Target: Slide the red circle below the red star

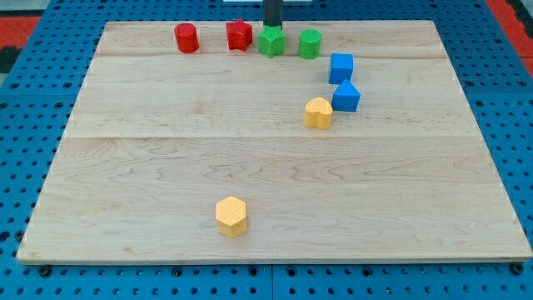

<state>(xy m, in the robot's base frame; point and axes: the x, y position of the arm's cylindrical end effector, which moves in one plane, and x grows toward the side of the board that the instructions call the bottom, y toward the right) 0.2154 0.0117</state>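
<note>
Along the view's top edge of the wooden worktop (pixel 166 167) four blocks stand in a row: the red circle (pixel 186 37) furthest to the view's left; the red star (pixel 239 35) just beside it on the right, apart from it; then a green star (pixel 271 41) and a green circle (pixel 310 43); my tip (pixel 272 27) comes down at the top side of the green star, seemingly touching it, so the red circle lies well to the view's left of my tip, with the red star between them; there is no pincer on this arm, only the dark rod, and it has hold of nothing; the rod's upper part is cut off by the view's top edge, and the very end of my tip is hard to separate from the green star; two blue blocks (pixel 341 67) (pixel 346 97) sit at the right, the upper a cube, the lower a triangle, with a yellow heart (pixel 317 112) just left of the lower one; a yellow hexagon (pixel 231 216) lies alone near the view's bottom.
</note>
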